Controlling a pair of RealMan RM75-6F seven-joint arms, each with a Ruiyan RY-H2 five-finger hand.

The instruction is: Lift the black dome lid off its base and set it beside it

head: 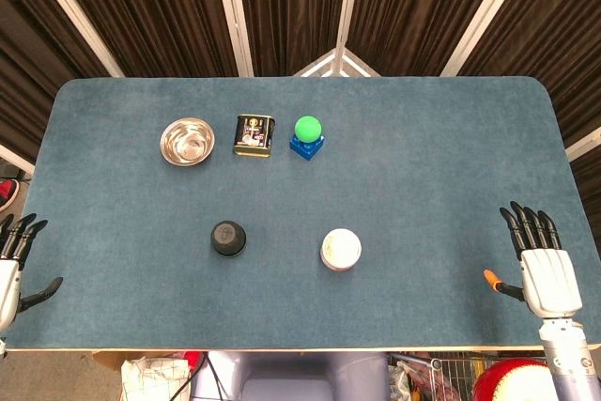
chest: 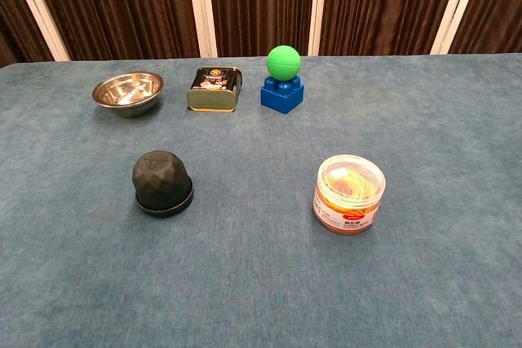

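Covering most of both views, a blue-grey carpeted table (head: pixel 423 194) carries all listed items. Right hand (head: pixel 543 265): held above the table's near right corner, fingers straight and slightly apart, thumb out to the side, holding nothing. Left hand (head: pixel 13 265): at the table's near left edge, partly cut off by the frame, fingers extended and apart, thumb out, holding nothing. Steel bowl (chest: pixel 127 92): far left of the table's back row, upright, nothing visible inside. Clear round tub (chest: pixel 349 194): near the table's middle, right of the dome lid and well apart from it, closed with a clear lid, filled with yellow and orange strands that look like rubber bands; orange label band with a small white patch, writing too small to read. Black dome lid (chest: pixel 161 180): faceted, seated on its flat black base (chest: pixel 166 205), left of the table's middle, both hands well apart from it. Gold-green tin (chest: pixel 215 88): lying beside the bowl, printed top, text illegible. Blue brick (chest: pixel 282 94): right of the tin. Green ball (chest: pixel 283 62): sitting on the brick.
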